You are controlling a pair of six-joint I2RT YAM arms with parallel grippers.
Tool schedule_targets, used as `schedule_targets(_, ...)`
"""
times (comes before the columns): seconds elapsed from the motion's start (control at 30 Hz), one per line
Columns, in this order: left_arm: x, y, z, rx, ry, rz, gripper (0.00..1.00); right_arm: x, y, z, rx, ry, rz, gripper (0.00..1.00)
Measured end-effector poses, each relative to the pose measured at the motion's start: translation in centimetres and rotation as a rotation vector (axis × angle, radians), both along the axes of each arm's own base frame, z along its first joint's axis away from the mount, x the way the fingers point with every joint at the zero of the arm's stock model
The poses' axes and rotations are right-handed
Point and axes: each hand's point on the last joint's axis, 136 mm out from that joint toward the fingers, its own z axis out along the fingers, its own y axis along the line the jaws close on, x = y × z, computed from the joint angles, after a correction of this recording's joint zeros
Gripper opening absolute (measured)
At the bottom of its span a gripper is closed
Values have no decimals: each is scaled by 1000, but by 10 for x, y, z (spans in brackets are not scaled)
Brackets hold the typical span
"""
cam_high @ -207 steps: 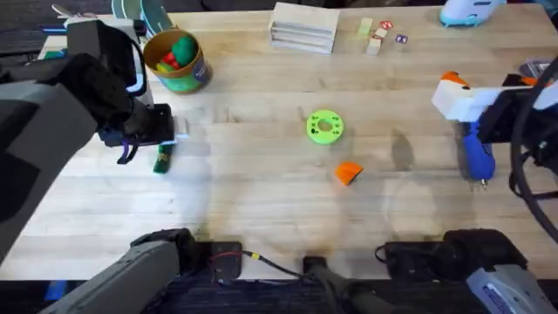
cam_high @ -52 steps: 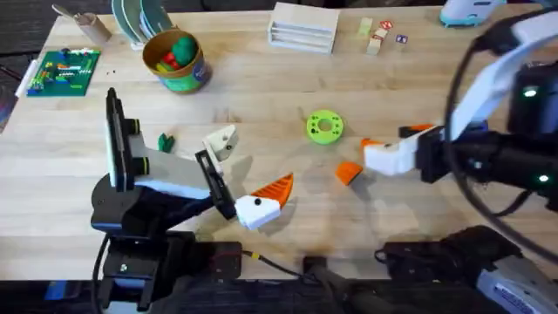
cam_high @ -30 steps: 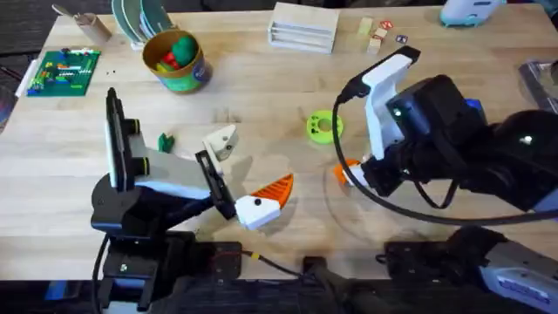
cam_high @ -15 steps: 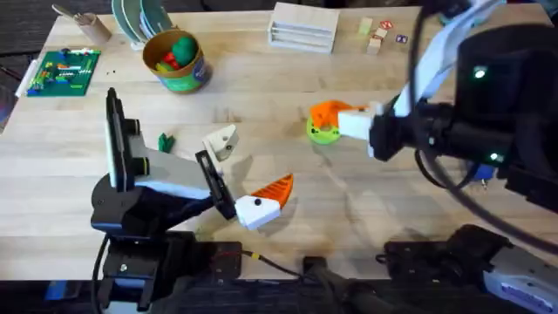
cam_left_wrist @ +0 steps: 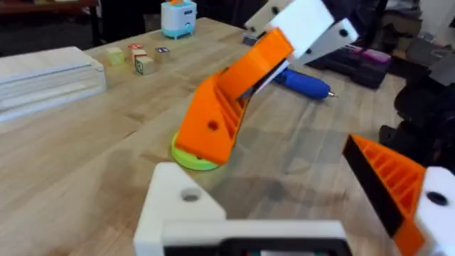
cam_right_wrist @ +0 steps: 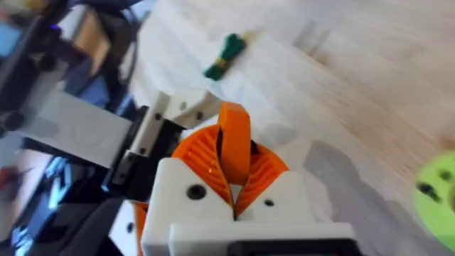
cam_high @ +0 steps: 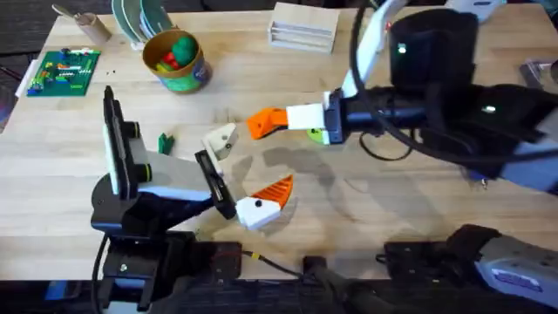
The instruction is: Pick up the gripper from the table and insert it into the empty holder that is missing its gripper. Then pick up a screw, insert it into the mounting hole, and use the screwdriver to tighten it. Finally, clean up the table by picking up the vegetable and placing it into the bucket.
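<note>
- R gripper (cam_high: 261,122) is seen extended across the table middle toward the L arm, clamped on the orange ribbed gripper wedge (cam_right_wrist: 234,153); in the R wrist view the wedge is pinched upright between the two orange pads.
- L gripper (cam_high: 248,179) is laid low over the table in front of its base. One side is fitted w/ an orange ribbed finger (cam_high: 275,187); the other is the bare white holder (cam_high: 221,141), no orange pad on it. Its jaws are spread apart, nothing held.
- The held wedge is seen just beside the bare holder, not yet seated in it.
- Lime-green disc w/ holes (cam_left_wrist: 193,158) is seen on the table, under the R gripper.
- Blue electric screwdriver (cam_left_wrist: 302,82) is lying on the table, well apart on the R side.
- Small dark-green vegetable (cam_high: 164,141) is lying on the table near the L arm.
- Bucket (cam_high: 177,61) stands at the far L, red and green toys inside.
</note>
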Motion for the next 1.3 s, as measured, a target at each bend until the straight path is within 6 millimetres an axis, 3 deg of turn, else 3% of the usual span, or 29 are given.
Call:
schedule_targets(0.1, 0, 0, 0, 29, -54, -3, 992, 5, 15, -1, 115, 85, 95, 8)
schedule_targets(0.23, 0, 0, 0, 40, -74, -1, 993, 7, 20, -7, 168, 166, 149, 8)
schedule_targets(0.43, 0, 0, 0, 43, -80, -1, 993, 2, 23, -15, 191, 266, 188, 8)
schedule_targets(0.77, 2, 1, 0, 33, -61, 8, 993, -5, 26, -12, 212, 295, 228, 8)
schedule_targets(0.8, 9, 5, 0, 36, -62, 54, 993, 3, 38, -14, 249, 283, 237, 8)
schedule_targets(1.07, 25, 18, 1, 41, -58, 170, 993, 20, 60, -24, 349, 327, 241, 8)
schedule_targets(1.3, 22, 15, 1, 29, -42, 149, 993, 16, 75, -33, 360, 430, 217, 7)
